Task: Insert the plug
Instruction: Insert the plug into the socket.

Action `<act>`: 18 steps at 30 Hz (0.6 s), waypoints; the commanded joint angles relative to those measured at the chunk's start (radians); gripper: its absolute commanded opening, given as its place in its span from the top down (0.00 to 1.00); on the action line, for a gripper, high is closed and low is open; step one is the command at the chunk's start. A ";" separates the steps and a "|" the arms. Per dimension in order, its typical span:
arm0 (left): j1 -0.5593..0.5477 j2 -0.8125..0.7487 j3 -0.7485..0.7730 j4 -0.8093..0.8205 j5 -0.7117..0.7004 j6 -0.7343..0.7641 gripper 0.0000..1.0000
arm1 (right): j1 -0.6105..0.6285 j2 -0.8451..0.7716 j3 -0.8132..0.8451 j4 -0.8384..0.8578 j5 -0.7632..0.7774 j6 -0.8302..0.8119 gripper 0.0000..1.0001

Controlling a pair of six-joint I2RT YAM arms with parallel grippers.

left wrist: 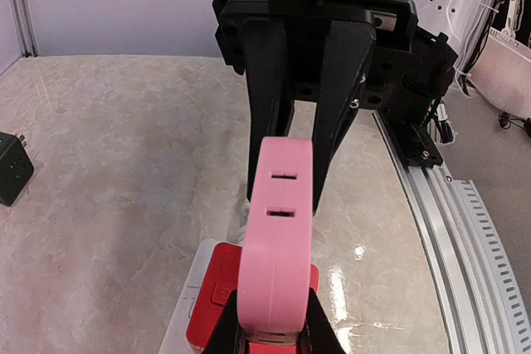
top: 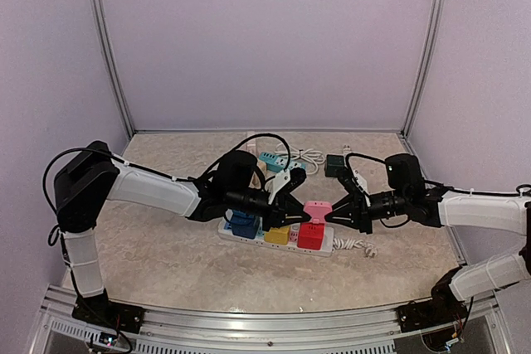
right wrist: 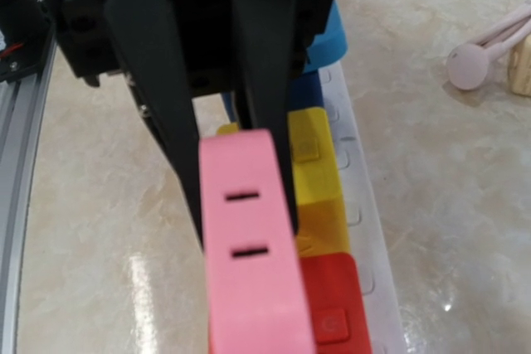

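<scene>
Two grippers were clamped on one pink plug (top: 316,207). The left gripper (top: 297,211) was at the plug's left end and the right gripper (top: 334,210) at its right end, so the plug sat between the two, tip to tip. Both were closed narrow on it.

From the left wrist, the plug stood on edge in the near ground with the left gripper's own dark fingers (left wrist: 222,339) pressed to either side of its lower end. The right gripper's two black fingers (left wrist: 267,105) straddled its far end. Two slots showed on the plug's narrow face. From the right wrist the picture mirrored this, with the plug close up and the left gripper's fingers flanking its far end.

The plug hung just above the red block (top: 311,236) at the right end of the white strip (right wrist: 365,238). I could not tell whether it touched that block.

The white strip lay on the table (top: 166,246), carrying three blocks in a row: one blue block (top: 243,223), one yellow block (top: 277,234) and the red one. One black adapter (top: 335,165) lay apart, behind the strip near the back wall.
</scene>
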 commanded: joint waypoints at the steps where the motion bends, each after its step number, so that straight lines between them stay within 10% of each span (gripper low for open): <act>1: -0.038 0.019 0.032 0.019 -0.078 -0.017 1.00 | 0.004 0.004 0.014 -0.017 0.047 0.030 1.00; 18: -0.043 0.024 0.039 -0.012 -0.133 -0.021 1.00 | 0.004 0.071 0.027 -0.004 0.050 0.026 1.00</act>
